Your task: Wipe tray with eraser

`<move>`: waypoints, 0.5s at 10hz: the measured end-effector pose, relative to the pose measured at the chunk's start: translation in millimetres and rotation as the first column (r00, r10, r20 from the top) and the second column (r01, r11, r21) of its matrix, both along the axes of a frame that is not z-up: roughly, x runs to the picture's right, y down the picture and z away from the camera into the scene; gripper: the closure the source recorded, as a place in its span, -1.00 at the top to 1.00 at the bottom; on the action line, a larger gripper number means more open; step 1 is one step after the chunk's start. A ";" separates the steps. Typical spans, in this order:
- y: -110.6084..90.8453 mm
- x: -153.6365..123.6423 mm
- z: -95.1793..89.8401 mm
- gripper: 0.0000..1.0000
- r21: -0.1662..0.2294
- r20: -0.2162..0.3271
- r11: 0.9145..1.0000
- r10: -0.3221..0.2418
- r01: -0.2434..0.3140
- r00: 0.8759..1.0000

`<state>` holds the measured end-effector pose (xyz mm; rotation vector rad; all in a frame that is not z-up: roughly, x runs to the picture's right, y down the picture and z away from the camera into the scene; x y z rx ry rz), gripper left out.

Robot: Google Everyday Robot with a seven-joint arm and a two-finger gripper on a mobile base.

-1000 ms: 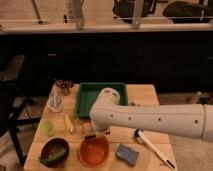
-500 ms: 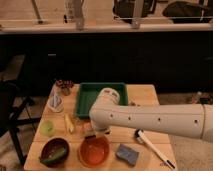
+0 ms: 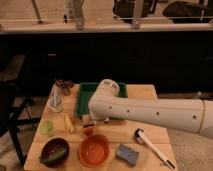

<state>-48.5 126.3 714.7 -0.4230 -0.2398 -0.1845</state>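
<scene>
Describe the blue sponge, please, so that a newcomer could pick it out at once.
On the wooden table, look along the front edge, away from the green tray at whose front rim the robot's hand is. The blue sponge lies there between the round orange bowl and the long-handled white brush; it alone is a flat blue-grey block.

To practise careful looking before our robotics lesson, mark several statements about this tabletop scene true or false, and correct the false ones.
1. The green tray is partly hidden by the robot arm. True.
2. The orange bowl sits inside the tray. False: it stands on the table nearer the camera, outside the tray.
3. The blue sponge lies between the orange bowl and the white brush. True.
4. The gripper hangs over the blue sponge. False: it is just beyond the orange bowl, by the tray's near edge.
</scene>
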 end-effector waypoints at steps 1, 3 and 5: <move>-15.9 -2.5 7.1 -1.00 0.013 -0.003 1.000 -0.005 0.005 1.000; -33.5 -10.1 20.7 -1.00 0.020 -0.006 1.000 -0.011 0.012 1.000; -42.5 -10.1 36.1 -1.00 0.021 -0.014 1.000 -0.005 0.005 1.000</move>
